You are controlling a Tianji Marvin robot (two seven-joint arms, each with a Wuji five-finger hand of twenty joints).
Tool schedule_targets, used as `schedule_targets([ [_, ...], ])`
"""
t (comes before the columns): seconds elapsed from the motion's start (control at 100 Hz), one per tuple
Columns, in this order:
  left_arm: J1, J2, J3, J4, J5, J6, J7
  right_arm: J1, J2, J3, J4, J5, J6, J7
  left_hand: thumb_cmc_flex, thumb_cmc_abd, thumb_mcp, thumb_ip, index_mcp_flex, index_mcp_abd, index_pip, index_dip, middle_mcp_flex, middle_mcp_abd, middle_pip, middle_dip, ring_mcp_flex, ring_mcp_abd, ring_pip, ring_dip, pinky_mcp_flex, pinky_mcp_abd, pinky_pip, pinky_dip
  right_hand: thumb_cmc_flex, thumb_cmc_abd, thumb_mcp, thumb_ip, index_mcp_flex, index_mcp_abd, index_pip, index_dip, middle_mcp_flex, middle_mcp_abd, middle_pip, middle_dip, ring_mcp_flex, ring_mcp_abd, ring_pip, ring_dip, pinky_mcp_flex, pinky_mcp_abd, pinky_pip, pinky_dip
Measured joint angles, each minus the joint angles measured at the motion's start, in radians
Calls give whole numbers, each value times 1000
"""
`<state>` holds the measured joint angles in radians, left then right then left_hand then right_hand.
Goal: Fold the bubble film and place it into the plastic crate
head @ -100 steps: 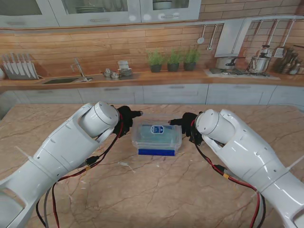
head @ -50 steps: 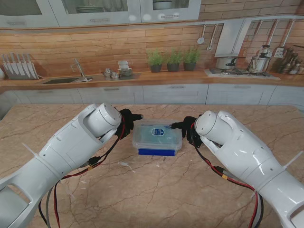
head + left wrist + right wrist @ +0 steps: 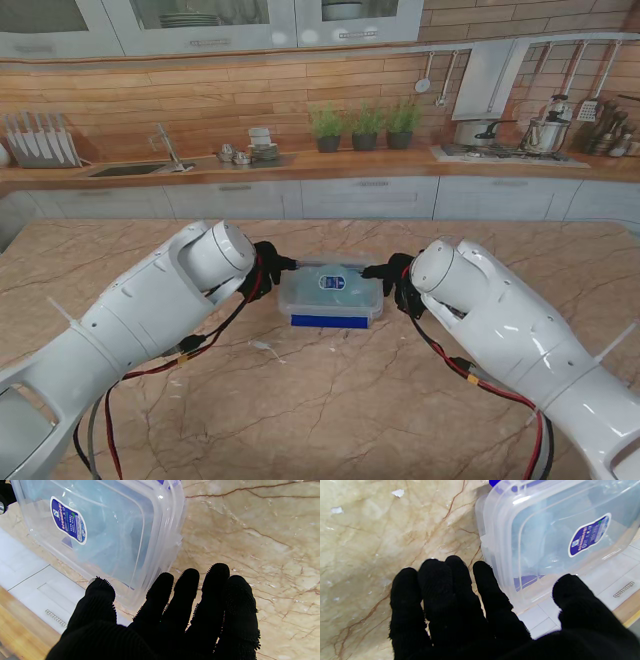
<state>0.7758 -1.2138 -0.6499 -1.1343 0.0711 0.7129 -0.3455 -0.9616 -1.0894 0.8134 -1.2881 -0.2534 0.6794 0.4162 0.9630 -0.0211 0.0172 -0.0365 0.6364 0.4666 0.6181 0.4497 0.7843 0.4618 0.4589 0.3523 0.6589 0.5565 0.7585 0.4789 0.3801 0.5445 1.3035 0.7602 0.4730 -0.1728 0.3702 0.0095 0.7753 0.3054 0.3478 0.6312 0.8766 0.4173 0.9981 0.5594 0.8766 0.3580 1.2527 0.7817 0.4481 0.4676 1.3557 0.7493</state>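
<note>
A clear plastic crate (image 3: 331,293) with a lid, a blue label and blue clips sits mid-table. Pale blue bubble film (image 3: 112,545) shows folded inside it through the lid, seen too in the right wrist view (image 3: 545,545). My left hand (image 3: 268,268), in a black glove, is at the crate's left end with fingers spread, thumb over the lid edge (image 3: 100,592). My right hand (image 3: 392,277) mirrors it at the right end, thumb (image 3: 572,590) apart from the fingers. Both hands flank the crate (image 3: 510,555); whether they touch it I cannot tell.
The marble table (image 3: 330,400) spreads all round the crate. A few small white scraps (image 3: 398,492) lie on it near the right hand. Behind the table runs a kitchen counter with a sink (image 3: 130,168), potted herbs (image 3: 365,125) and a stove (image 3: 500,150).
Both hands have dipped slightly. The crate has not moved.
</note>
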Motion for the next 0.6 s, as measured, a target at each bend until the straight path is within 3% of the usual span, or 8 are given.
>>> schedule_targets([
  [0.19, -10, 5, 12, 7, -9, 12, -24, -30, 2, 22, -24, -16, 14, 1, -1, 0, 0, 0, -23, -18, -22, -23, -35, 0, -13, -3, -38, -1, -13, 0, -37, -5, -11, -5, 0, 0, 0, 0, -7, -33, -13, -8, 0, 0, 0, 0, 0, 0, 0, 0, 0, 0, 0, 0],
  [0.29, 23, 5, -43, -14, -9, 17, -4, -60, 4, 56, -47, -32, 14, 1, -32, 0, -3, 0, -52, -79, -56, -50, -55, 0, -14, -3, -56, -1, -14, 0, -57, -11, -11, -5, 0, 0, 0, 0, -7, -68, -14, -17, 0, -1, 0, -2, 0, 0, -1, 0, -2, 0, 0, 0],
  [0.4, 66, 11, -85, -59, 2, 17, 30, -93, 3, 96, -69, -48, 8, -20, -42, 0, -13, 0, -69, -89, -81, -51, -78, 0, -15, -3, -64, -1, -14, 0, -66, -15, -11, -6, 0, 0, 0, 0, -15, -118, -14, -17, 0, -1, -15, -20, -2, 0, -32, -4, -20, 0, 0, -3],
  [0.6, 144, 17, -171, -125, 29, 12, 83, -119, 1, 132, -86, -83, -13, -60, -63, 0, -15, 0, -90, -114, -83, -52, -97, 3, -15, -3, -96, -1, -14, 13, -88, -16, -11, -6, 0, 0, 0, 0, -18, -122, -13, -17, -4, -2, -42, -37, -19, 0, -67, -16, -43, -4, -3, -25],
])
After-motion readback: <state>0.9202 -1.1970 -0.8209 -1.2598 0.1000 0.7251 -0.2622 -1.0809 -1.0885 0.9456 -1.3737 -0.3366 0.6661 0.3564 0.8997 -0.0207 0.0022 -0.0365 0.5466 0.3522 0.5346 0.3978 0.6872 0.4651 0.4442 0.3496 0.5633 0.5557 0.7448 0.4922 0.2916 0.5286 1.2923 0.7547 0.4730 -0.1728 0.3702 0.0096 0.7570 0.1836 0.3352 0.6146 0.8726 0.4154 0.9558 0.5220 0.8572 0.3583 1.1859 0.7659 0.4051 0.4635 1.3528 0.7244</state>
